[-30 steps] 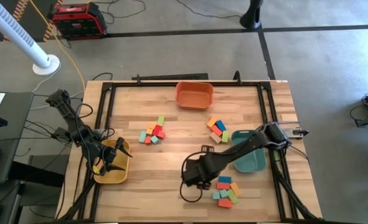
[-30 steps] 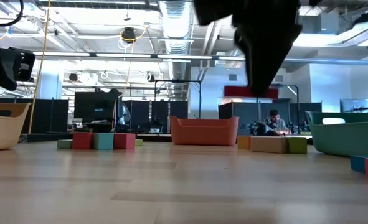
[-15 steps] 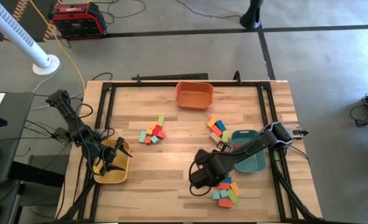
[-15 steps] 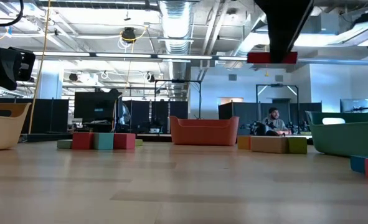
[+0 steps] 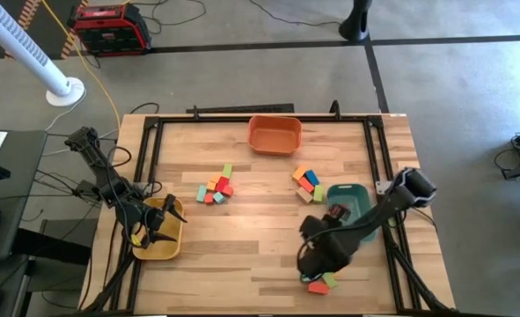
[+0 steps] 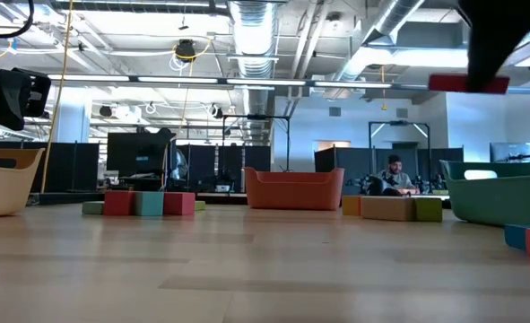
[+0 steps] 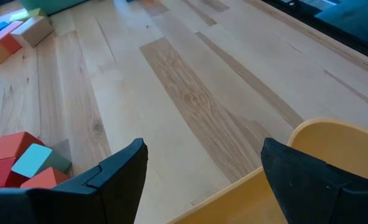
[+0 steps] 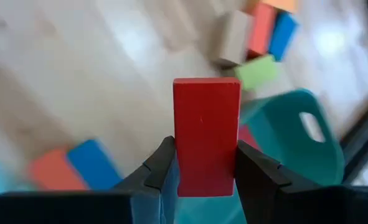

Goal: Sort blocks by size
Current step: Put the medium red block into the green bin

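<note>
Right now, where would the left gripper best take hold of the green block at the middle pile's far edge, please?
Probably from straight above, across the long sides of the green block: it lies flat, its far end clear of the pile. The right gripper holds a red block.

You look level across wooden table point(image 6: 265, 269) into office beyond. Dark arm mass point(image 6: 507, 36) drops in at 1 o'clock, red block point(image 6: 468, 83) flat under it, clear above table; fingers not discernible. Cream tray point(image 6: 4, 184) at 9 o'clock. Red, teal, red blocks in row point(image 6: 148, 203) at 10 o'clock. Orange tray point(image 6: 294, 190) dead centre, far. Tan and green blocks point(image 6: 395, 208) right of it. Teal tray point(image 6: 502, 193) at 3 o'clock, blue block point(image 6: 517, 235) beside it. Seated person point(image 6: 392, 172) far behind.
</note>
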Robot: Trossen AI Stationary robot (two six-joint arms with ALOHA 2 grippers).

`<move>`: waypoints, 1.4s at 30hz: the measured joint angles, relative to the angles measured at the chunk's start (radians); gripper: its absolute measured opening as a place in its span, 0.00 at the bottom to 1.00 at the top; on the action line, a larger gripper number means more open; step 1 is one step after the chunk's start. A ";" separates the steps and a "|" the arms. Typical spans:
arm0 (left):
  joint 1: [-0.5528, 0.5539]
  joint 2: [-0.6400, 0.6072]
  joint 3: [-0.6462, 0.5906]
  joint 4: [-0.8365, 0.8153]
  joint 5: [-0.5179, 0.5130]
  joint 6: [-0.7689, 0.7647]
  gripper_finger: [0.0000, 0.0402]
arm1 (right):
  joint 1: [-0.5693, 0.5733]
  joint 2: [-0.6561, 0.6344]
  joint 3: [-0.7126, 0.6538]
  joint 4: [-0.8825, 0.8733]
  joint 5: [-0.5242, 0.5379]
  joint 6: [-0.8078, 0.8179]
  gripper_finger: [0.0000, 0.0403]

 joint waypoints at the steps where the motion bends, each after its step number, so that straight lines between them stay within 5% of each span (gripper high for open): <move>1: 0.000 0.000 0.000 0.000 0.000 0.000 0.75 | 0.006 -0.026 -0.037 0.006 0.015 0.017 0.37; 20: 0.000 0.000 0.000 0.000 0.000 0.000 0.75 | -0.032 -0.581 -0.772 0.443 -0.003 0.228 0.38; 33: 0.000 0.000 0.000 0.000 0.000 0.000 0.75 | -0.032 -0.623 -0.895 0.493 -0.068 0.415 0.42; 42: 0.000 0.000 0.000 0.000 0.000 0.000 0.75 | -0.032 -0.622 -0.902 0.531 -0.068 0.442 0.64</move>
